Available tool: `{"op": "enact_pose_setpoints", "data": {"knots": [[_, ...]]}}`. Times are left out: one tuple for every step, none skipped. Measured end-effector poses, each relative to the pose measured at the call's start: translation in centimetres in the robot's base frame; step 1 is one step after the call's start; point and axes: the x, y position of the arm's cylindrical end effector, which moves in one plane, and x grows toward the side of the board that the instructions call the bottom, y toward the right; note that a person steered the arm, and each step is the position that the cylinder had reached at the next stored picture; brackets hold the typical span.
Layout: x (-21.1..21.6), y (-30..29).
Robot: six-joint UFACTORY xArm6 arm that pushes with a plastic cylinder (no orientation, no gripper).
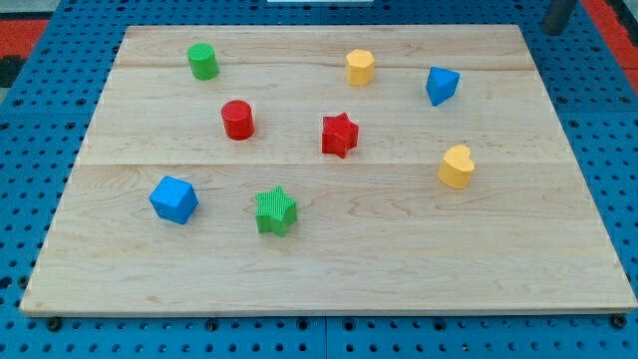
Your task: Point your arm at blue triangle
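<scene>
The blue triangle (442,85) lies on the wooden board (329,269) at the view's upper right. My tip (553,30) shows as a dark rod end at the view's top right corner, just beyond the board's far right corner. It is well to the right of and above the blue triangle and touches no block.
Also on the board are a yellow hexagon (360,67), a green cylinder (202,61), a red cylinder (237,120), a red star (339,135), a yellow heart (457,167), a blue cube (173,199) and a green star (276,211). A blue pegboard surrounds the board.
</scene>
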Motion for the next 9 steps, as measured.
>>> {"op": "enact_pose_setpoints", "data": {"knots": [[0.0,0.0],[0.1,0.0],[0.2,-0.4],[0.2,-0.4],[0.9,-0.4],[0.9,-0.6],[0.6,-3.1],[0.4,-3.2],[0.3,-3.2]]}}
